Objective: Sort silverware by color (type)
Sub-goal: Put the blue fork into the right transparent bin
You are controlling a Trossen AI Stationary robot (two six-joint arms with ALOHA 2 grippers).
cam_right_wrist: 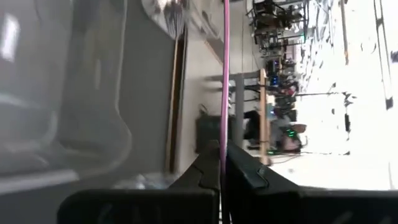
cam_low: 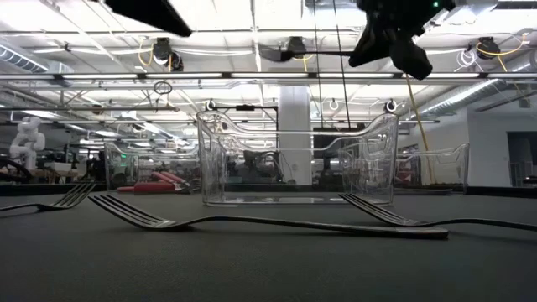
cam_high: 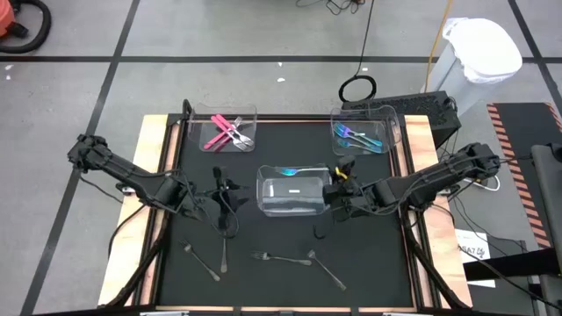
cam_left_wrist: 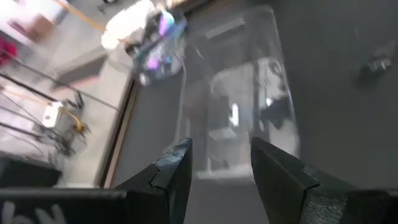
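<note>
High view: pink forks lie crossed in the far-left bin; blue-teal pieces shimmer in the far-right bin. Plain grey forks and spoons lie scattered on the near mat. The left gripper hangs just left of the middle bin; the right gripper is at its right edge.
Low view: grey forks lie flat in front of the middle bin, tines curving up.
Left wrist view: left gripper fingers spread, nothing between them.
Right wrist view: right gripper pinched tight on a thin pink handle.
</note>
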